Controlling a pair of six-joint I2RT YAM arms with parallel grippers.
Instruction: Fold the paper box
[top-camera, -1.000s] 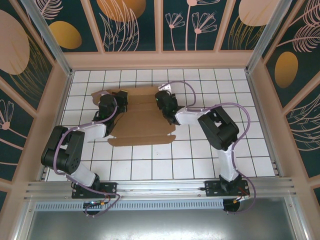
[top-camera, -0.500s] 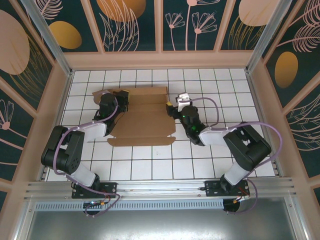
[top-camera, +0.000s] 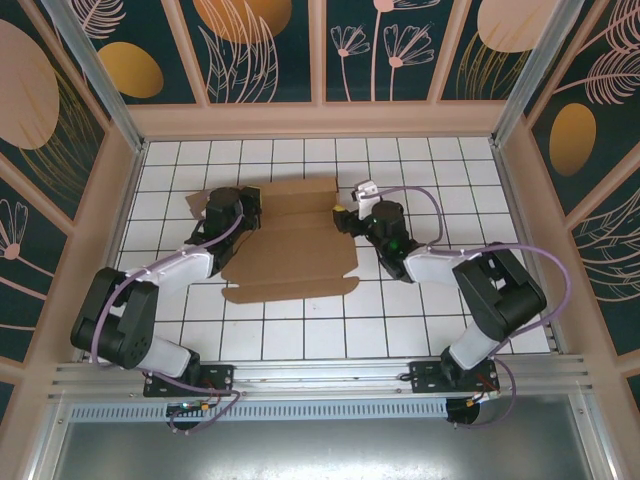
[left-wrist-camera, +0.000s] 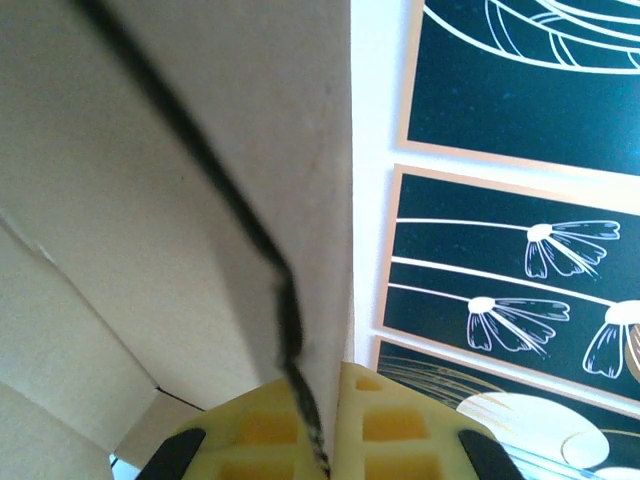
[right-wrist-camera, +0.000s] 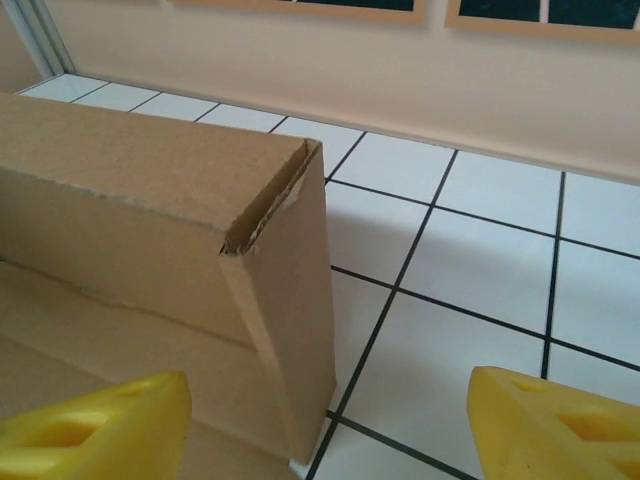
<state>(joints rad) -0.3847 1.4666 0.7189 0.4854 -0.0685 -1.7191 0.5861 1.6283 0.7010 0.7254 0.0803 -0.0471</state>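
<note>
The paper box (top-camera: 295, 245) is brown cardboard lying partly folded on the white tiles, with a long flap flat toward the near side. My left gripper (top-camera: 240, 205) is at its left end, and the yellow pads (left-wrist-camera: 250, 430) are shut on a raised cardboard flap (left-wrist-camera: 200, 150). My right gripper (top-camera: 342, 214) hovers at the box's right end and is open. In the right wrist view a standing wall corner (right-wrist-camera: 270, 250) rises between the yellow fingertips (right-wrist-camera: 100, 425), nearer the left one and touching neither.
Pale side walls and a back wall (top-camera: 320, 120) close in the tiled floor (top-camera: 440, 290). An aluminium rail (top-camera: 320, 375) runs along the near edge by the arm bases. The right arm's elbow (top-camera: 495, 285) rests right of the box.
The right arm drew back from over the box to its right end and its jaws opened wider. The box slid slightly right and nearer, with the left gripper still clamped on it.
</note>
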